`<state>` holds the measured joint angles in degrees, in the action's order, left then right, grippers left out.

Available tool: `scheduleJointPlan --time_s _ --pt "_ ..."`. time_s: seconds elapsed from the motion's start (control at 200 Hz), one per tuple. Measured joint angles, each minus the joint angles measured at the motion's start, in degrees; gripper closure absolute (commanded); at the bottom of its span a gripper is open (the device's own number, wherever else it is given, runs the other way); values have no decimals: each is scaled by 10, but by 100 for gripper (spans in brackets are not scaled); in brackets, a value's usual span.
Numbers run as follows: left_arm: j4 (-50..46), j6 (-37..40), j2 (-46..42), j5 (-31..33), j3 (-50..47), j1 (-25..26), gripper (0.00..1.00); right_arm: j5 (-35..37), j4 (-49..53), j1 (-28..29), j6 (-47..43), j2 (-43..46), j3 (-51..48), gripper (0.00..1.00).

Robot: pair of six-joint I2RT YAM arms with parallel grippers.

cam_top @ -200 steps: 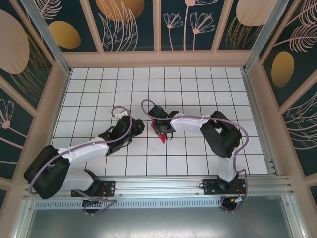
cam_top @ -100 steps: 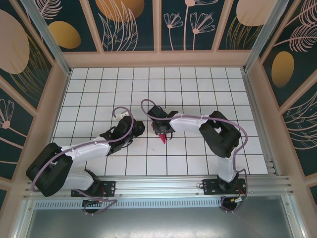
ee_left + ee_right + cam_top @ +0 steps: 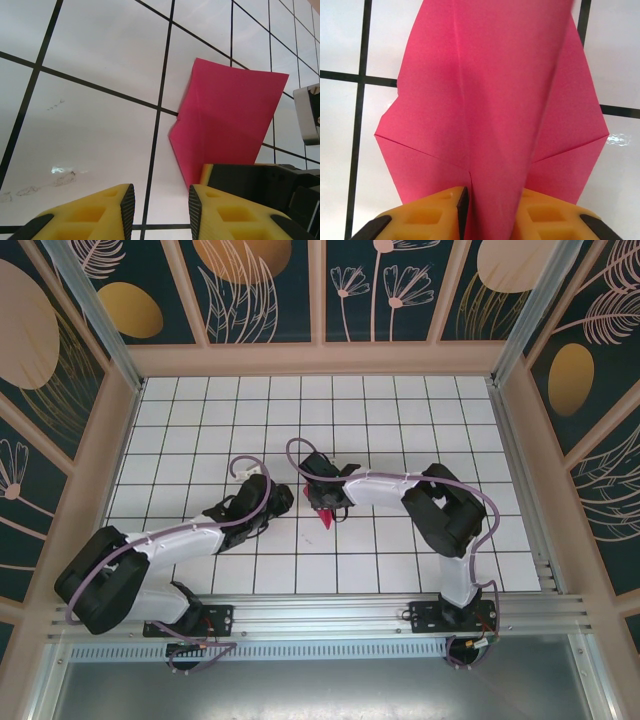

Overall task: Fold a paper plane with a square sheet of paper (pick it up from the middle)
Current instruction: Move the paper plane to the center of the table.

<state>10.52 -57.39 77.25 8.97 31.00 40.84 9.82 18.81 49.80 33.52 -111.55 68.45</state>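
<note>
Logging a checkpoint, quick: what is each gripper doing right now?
Left gripper: open, nothing between its fingers.
Right gripper: part open around the pink paper.

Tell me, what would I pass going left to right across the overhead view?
Left arm's big dark joint → left end effector → pink folded paper → right arm's big dark joint.

Left tool slightly parted, right tool slightly parted too
</note>
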Motion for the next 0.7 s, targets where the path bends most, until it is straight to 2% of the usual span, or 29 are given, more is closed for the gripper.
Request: scheduleJointPlan --time_s 0.26,0.365,0.701 --pt "0 0 5 -9 0 0 63 -1 -3 -4 -3 -2 7 82" --pt "0 0 5 -10 1 0 63 -5 5 -19 -18 -9 24 82" --pt "0 0 5 -10 5 0 63 -4 33 -155 -82 -24 55 80"
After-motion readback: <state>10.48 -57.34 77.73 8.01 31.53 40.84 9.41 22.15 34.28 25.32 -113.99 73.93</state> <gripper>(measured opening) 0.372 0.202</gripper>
